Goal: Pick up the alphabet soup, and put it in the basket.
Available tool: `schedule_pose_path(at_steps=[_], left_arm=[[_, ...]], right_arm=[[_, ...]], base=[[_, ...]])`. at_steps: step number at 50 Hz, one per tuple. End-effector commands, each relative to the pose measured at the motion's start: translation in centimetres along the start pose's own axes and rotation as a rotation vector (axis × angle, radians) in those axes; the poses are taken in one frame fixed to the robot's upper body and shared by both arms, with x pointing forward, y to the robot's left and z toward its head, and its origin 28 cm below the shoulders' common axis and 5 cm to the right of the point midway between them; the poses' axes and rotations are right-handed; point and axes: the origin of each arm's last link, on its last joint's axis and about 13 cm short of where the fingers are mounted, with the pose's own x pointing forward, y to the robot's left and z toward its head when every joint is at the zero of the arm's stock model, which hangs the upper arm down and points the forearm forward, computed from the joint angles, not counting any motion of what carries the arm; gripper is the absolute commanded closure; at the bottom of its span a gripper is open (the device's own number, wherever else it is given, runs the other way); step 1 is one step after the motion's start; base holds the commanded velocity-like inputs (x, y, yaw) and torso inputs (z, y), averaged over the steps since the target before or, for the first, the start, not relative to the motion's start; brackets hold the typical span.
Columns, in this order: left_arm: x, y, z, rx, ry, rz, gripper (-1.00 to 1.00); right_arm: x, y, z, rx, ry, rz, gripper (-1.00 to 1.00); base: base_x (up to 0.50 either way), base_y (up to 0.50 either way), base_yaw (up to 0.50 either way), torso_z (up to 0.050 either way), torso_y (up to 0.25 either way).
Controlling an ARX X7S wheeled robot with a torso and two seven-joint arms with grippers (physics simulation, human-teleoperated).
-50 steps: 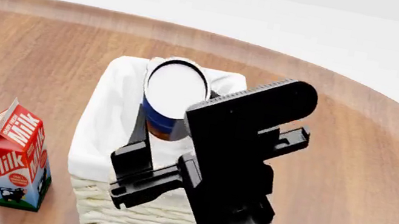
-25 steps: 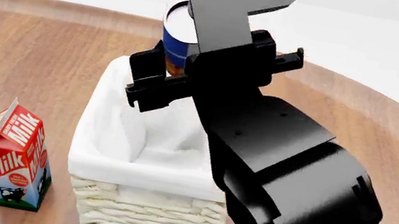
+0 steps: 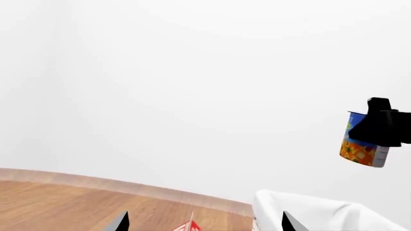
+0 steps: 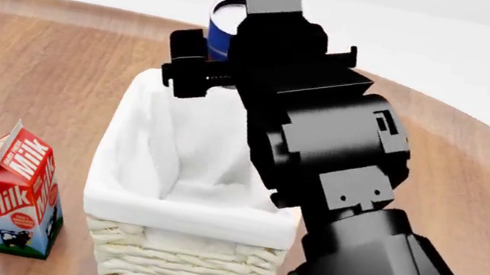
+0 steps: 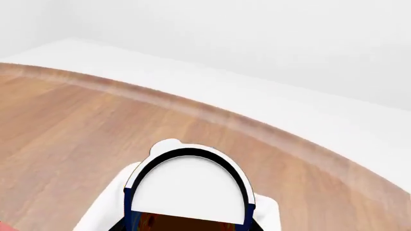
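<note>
My right gripper is shut on the alphabet soup, a small can with a blue label and a white top. It holds the can in the air above the far end of the basket, a cream wicker basket with white cloth lining. The can also shows in the right wrist view, with the basket's cloth below it, and in the left wrist view high above the basket's cloth rim. My left gripper is open and empty, low at the front left; only its fingertips show.
A red and white milk carton stands on the round wooden table left of the basket; its top shows in the left wrist view. My right arm covers the basket's right side.
My right gripper has lifted the soup can up and towards the far end of the basket. The basket and milk carton have not moved.
</note>
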Motion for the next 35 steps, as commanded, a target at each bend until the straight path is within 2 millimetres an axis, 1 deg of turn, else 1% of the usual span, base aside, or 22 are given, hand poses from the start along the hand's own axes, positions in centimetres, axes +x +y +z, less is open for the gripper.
schedule_pose_path(at_steps=[1, 3, 5, 27, 35], left_arm=[[-0.09, -0.09, 0.05, 0.001, 0.000, -0.006, -1.00], [-0.07, 0.00, 0.13, 0.000, -0.002, -0.002, -1.00], [-0.04, 0.00, 0.13, -0.001, -0.002, 0.000, -1.00], [0.08, -0.06, 0.14, 0.022, 0.002, 0.018, -1.00], [0.02, 0.02, 0.21, 0.011, -0.004, 0.014, -1.00]], right_arm=[[0.72, 0.12, 0.63, 0.055, 0.016, 0.047, 1.00], [0.62, 0.27, 0.69, 0.054, 0.015, 0.051, 1.00], [0.67, 0.21, 0.67, 0.095, 0.018, 0.080, 1.00], [0.83, 0.34, 0.55, 0.087, 0.023, 0.090, 1.00], [0.77, 0.71, 0.59, 0.046, 0.028, 0.070, 1.00]], base=[[0.00, 0.00, 0.00, 0.000, 0.000], [0.00, 0.00, 0.00, 0.000, 0.000], [0.00, 0.00, 0.00, 0.000, 0.000], [0.00, 0.00, 0.00, 0.000, 0.001], [0.00, 0.00, 0.00, 0.000, -0.084]])
